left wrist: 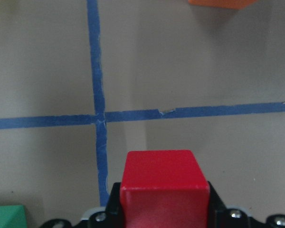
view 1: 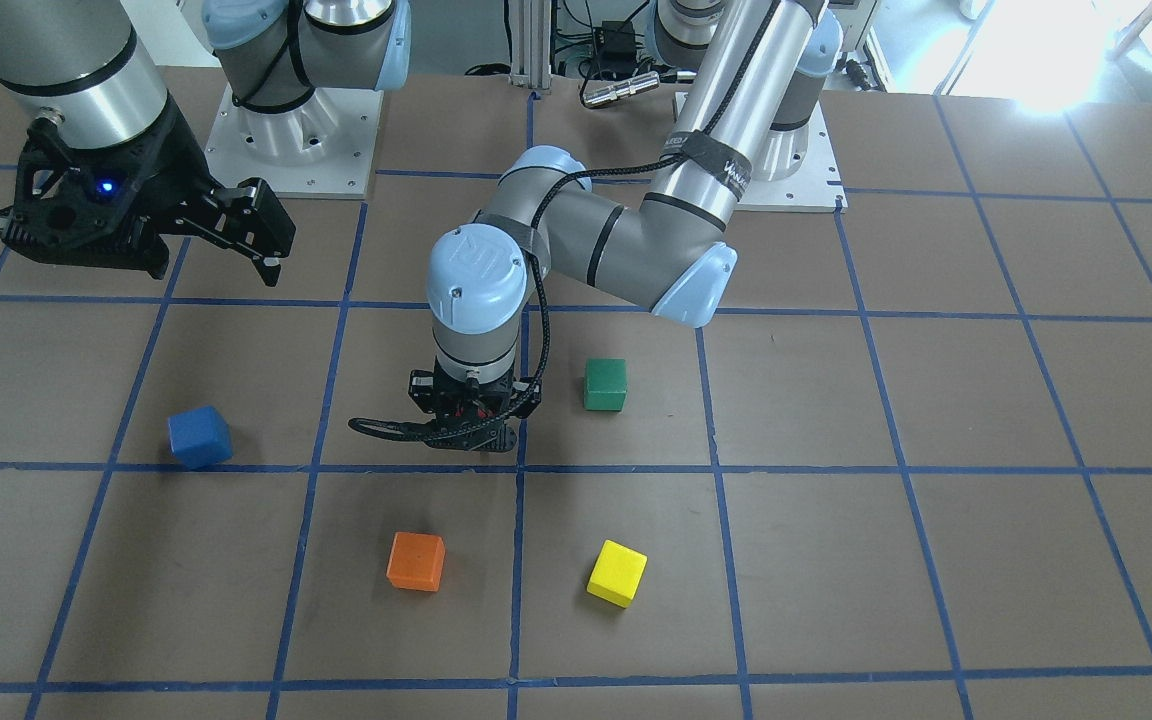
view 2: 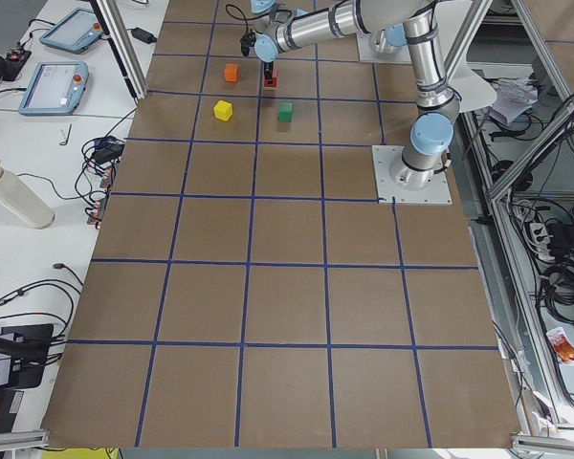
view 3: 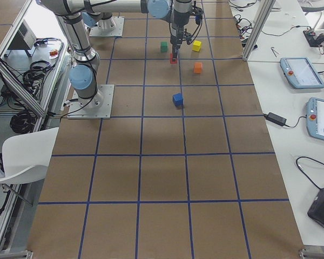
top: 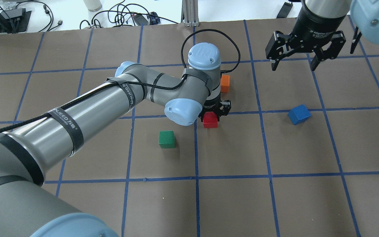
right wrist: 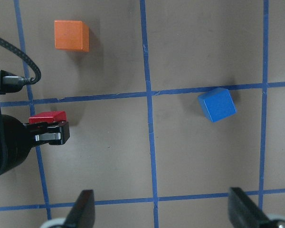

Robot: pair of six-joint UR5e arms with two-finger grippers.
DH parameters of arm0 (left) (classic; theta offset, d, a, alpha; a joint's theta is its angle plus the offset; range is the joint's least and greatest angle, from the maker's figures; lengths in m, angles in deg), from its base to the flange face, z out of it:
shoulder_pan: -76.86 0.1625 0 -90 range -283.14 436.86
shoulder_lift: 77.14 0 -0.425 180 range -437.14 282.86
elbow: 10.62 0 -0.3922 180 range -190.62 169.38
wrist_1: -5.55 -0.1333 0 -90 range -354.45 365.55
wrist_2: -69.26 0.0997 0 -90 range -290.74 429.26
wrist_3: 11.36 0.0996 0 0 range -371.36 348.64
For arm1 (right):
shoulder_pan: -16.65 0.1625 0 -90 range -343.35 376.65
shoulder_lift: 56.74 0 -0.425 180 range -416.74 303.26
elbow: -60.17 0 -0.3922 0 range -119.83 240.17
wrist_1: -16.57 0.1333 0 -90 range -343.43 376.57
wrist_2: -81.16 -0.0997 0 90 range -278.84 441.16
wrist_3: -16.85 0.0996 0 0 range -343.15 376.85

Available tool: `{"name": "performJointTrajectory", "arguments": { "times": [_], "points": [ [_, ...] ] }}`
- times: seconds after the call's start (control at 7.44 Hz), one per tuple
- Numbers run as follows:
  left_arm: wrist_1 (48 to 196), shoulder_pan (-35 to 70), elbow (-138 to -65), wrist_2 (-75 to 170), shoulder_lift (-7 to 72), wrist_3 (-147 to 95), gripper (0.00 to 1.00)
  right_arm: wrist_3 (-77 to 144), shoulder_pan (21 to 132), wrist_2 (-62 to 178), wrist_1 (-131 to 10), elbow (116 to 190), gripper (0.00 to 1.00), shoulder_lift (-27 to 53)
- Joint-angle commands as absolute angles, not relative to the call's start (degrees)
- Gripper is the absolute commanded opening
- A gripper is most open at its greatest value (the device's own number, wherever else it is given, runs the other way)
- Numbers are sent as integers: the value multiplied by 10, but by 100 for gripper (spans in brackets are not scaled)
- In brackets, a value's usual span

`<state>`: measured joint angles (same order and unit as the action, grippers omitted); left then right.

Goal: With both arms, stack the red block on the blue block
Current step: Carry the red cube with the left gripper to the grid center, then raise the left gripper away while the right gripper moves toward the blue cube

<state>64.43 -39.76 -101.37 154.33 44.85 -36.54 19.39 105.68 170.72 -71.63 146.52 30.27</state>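
Note:
The red block [top: 210,121] sits between the fingers of my left gripper [top: 213,114], which is shut on it low over the table near a tape crossing. It fills the bottom of the left wrist view [left wrist: 161,171]. I cannot tell if it touches the table. The blue block [top: 299,114] lies tilted on the table, well to the right of the red one, and also shows in the front view [view 1: 200,437]. My right gripper [top: 294,61] is open and empty, held high beyond the blue block, which shows in its wrist view [right wrist: 217,104].
An orange block [top: 225,83] lies just beyond my left gripper. A green block [top: 166,139] lies to the left of it, nearer the robot. A yellow block [view 1: 617,573] lies on the operators' side next to the orange one [view 1: 416,561].

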Motion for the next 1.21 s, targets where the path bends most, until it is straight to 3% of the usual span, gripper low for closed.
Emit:
{"name": "performJointTrajectory", "arguments": {
  "times": [0.0,0.13,0.4,0.81,1.08],
  "points": [
    [643,-400,-1018,1545,454,-368,94,194,1057,1707,-716,1466,100,303],
    [644,-399,-1012,1545,442,-366,100,194,1057,1707,-716,1466,100,303],
    [657,-385,-1004,1574,405,-361,100,192,1057,1708,-717,1473,100,302],
    [808,-272,-934,1581,337,-271,100,140,1051,1709,-718,1492,100,302],
    [865,-221,-919,1577,291,-231,100,134,1044,1706,-779,1543,100,298]
  ]
}}
